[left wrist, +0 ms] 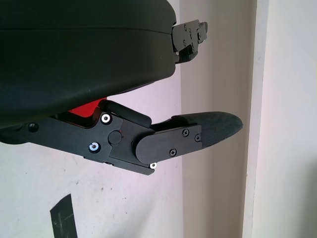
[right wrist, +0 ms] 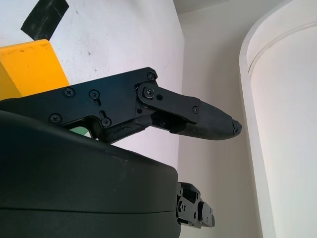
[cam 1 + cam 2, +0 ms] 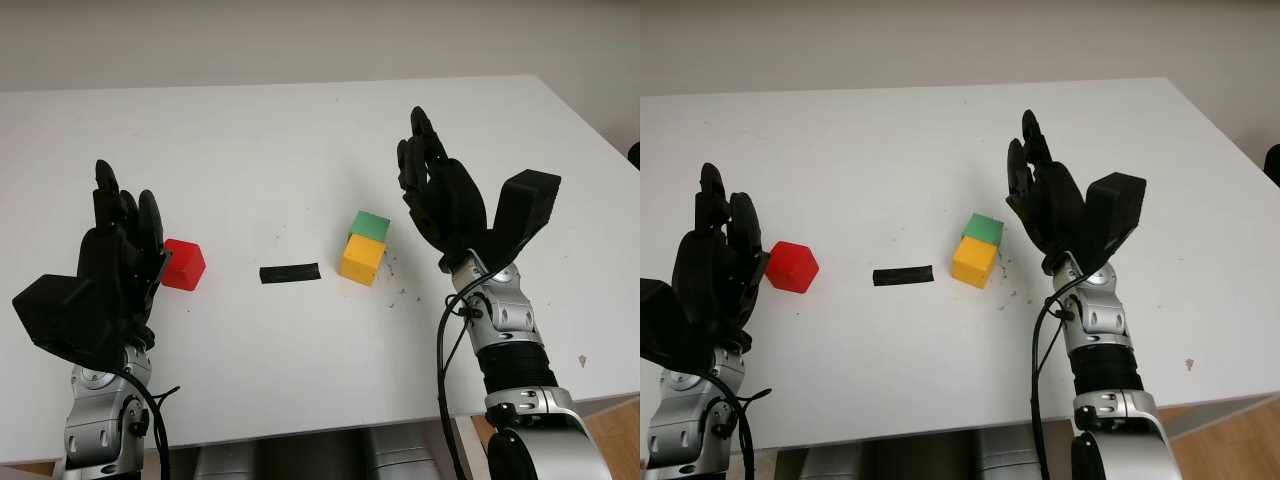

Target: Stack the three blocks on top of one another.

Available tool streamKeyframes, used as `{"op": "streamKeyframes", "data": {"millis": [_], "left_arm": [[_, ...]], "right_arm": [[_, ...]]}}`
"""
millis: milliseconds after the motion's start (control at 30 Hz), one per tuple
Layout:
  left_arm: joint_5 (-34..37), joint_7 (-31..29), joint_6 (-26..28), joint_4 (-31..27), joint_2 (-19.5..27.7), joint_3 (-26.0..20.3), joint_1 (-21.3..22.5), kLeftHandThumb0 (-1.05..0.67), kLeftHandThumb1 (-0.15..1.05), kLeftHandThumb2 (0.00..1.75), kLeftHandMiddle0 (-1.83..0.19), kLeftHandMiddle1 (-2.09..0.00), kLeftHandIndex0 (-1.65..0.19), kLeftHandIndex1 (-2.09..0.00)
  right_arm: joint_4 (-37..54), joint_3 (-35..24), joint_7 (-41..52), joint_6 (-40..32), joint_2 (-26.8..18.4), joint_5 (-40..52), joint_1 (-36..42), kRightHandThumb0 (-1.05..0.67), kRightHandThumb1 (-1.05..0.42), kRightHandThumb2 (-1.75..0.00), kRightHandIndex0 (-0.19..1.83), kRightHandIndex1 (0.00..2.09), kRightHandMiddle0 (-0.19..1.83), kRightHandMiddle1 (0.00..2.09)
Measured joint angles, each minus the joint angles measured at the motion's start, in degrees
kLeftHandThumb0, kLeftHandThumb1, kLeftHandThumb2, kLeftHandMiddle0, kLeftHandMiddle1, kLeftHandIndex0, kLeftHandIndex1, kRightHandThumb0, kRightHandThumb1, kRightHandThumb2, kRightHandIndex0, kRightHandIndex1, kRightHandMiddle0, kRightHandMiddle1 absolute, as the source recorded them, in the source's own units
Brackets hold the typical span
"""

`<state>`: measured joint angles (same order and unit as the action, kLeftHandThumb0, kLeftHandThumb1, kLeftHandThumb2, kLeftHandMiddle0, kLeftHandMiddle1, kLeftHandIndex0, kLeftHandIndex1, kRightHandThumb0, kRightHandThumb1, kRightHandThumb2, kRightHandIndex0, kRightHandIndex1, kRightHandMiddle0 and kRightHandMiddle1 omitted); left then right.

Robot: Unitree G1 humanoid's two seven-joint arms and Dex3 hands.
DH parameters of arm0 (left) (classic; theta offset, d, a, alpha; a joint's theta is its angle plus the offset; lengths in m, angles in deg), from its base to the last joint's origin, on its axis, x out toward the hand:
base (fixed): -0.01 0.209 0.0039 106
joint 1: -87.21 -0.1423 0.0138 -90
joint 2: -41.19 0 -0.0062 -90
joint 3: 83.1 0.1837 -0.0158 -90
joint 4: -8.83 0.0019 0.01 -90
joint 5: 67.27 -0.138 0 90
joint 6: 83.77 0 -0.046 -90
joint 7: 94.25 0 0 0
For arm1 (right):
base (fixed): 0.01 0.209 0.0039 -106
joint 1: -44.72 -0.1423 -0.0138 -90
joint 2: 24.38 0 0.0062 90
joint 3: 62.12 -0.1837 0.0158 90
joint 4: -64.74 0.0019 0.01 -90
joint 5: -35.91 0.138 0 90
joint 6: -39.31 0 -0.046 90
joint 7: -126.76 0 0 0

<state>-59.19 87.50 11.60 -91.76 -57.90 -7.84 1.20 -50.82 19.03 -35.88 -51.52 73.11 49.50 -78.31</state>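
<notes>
A green block (image 3: 370, 224) sits just behind a yellow block (image 3: 362, 259) near the middle of the white table (image 3: 300, 140). A red block (image 3: 184, 264) stands alone to the left. My right hand (image 3: 432, 185) is open just right of the green and yellow pair, holding nothing. My left hand (image 3: 122, 230) is open right beside the red block, on its left, holding nothing. The yellow block (image 2: 30, 67) shows close to the right hand in the right wrist view, and a sliver of the red block (image 1: 84, 107) behind the left hand in the left wrist view.
A strip of black tape (image 3: 290, 273) lies flat on the table between the red block and the green and yellow pair. The table's front edge runs just before both forearms, and its right edge is at the far right.
</notes>
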Motion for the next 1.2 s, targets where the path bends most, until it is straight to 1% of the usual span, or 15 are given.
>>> {"op": "streamKeyframes", "data": {"millis": [167, 433, 533, 600, 633, 667, 733, 767, 800, 833, 900, 1033, 1133, 1200], "left_arm": [[0.02, -0.26, -0.01, -0.61, 0.00, 0.00, -0.76, -0.70, 1.05, 0.62, 0.19, 0.00, 0.19, 0.00], [0.02, -0.13, 0.31, -0.61, 0.18, -0.06, -0.70, -0.72, 1.05, 0.57, 0.19, 0.00, 0.19, 0.00], [0.02, -0.45, 0.64, -0.61, 1.12, -0.25, -0.62, -0.70, 1.05, 0.57, 0.19, 0.00, 0.19, 0.00], [0.07, -0.82, 0.69, -0.63, 2.34, -0.91, -0.28, -0.66, 1.05, 0.51, 0.19, 0.00, 0.19, 0.00], [0.08, -0.84, 0.73, -0.79, 3.07, -1.59, 0.06, -0.64, 1.05, 0.48, 0.16, -0.02, 0.16, -0.02], [-0.02, -0.73, 0.78, -1.21, 3.98, -2.20, 0.40, -0.62, 1.05, 0.42, 0.06, -0.07, 0.09, -0.06], [-1.21, -0.72, 1.24, -2.03, 6.58, -3.29, 1.72, -0.60, 1.05, 0.31, -0.15, -0.16, -0.11, -0.17], [-2.57, -0.66, 1.29, -2.10, 8.31, -3.77, 2.51, -0.59, 1.05, 0.23, -0.32, -0.22, -0.28, -0.27], [-4.43, -0.65, 1.29, -2.06, 10.26, -4.05, 3.20, -0.58, 1.05, 0.19, -0.41, -0.25, -0.36, -0.33], [-5.90, -0.86, 1.28, -1.89, 12.33, -4.27, 3.96, -0.57, 1.05, 0.15, -0.46, -0.28, -0.40, -0.37], [-7.60, -2.60, 1.66, -1.47, 16.11, -4.55, 5.45, -0.55, 1.03, 0.10, -0.46, -0.29, -0.39, -0.38], [-7.88, -8.69, 3.14, 0.15, 22.82, -4.67, 7.05, -0.52, 0.99, 0.05, -0.43, -0.25, -0.35, -0.36], [-10.04, -14.40, 3.98, 1.32, 28.69, -3.88, 7.59, -0.55, 0.95, 0.05, -0.35, -0.14, -0.32, -0.31], [-12.81, -18.66, 2.87, 2.96, 34.01, -2.16, 8.66, -0.59, 0.94, 0.05, -0.30, -0.09, -0.30, -0.26]], "right_arm": [[0.61, -0.02, 0.09, -0.17, 0.08, 0.26, 0.19, -0.70, -1.05, -0.69, -0.19, 0.00, -0.19, 0.00], [0.33, -0.01, 0.17, -0.17, 0.30, 0.28, 0.21, -0.70, -1.05, -0.68, -0.19, 0.00, -0.19, 0.00], [0.35, -0.02, 0.24, -0.19, 0.16, 0.25, 0.21, -0.70, -1.05, -0.68, -0.19, 0.00, -0.19, 0.00], [0.51, -0.02, 0.28, -0.22, -0.03, 0.17, 0.21, -0.71, -1.05, -0.67, -0.19, 0.00, -0.19, 0.00], [0.69, -0.02, 0.29, -0.28, -0.12, 0.09, 0.21, -0.71, -1.05, -0.67, -0.19, 0.00, -0.19, 0.00], [0.97, -0.01, 0.28, -0.41, -0.21, 0.01, 0.23, -0.71, -1.05, -0.67, -0.19, 0.00, -0.19, 0.00], [1.42, 0.00, 0.30, -0.62, -0.51, -0.02, 0.25, -0.70, -1.05, -0.67, -0.19, 0.00, -0.19, 0.00], [1.55, 0.01, 0.33, -0.78, -0.59, -0.01, 0.25, -0.70, -1.05, -0.68, -0.19, 0.00, -0.19, 0.00], [1.61, 0.01, 0.36, -1.03, -0.62, 0.01, 0.25, -0.69, -1.05, -0.69, -0.19, 0.00, -0.19, 0.00], [1.67, 0.00, 0.37, -1.18, -0.66, 0.02, 0.31, -0.69, -1.05, -0.69, -0.19, 0.00, -0.19, 0.00], [1.80, 0.03, 0.35, -1.42, -0.66, 0.03, 0.41, -0.69, -1.05, -0.68, -0.19, 0.00, -0.19, 0.00], [1.86, 0.05, 0.31, -1.80, -0.67, 0.03, 0.47, -0.69, -1.05, -0.68, -0.19, 0.00, -0.19, 0.00], [1.88, 0.00, 1.11, -1.82, -0.81, 0.24, 0.50, -0.68, -1.05, -0.71, -0.19, 0.00, -0.19, 0.00], [1.88, -0.03, 2.33, -1.82, -1.22, 0.39, 0.49, -0.68, -1.05, -0.71, -0.19, 0.00, -0.19, 0.00]]}}
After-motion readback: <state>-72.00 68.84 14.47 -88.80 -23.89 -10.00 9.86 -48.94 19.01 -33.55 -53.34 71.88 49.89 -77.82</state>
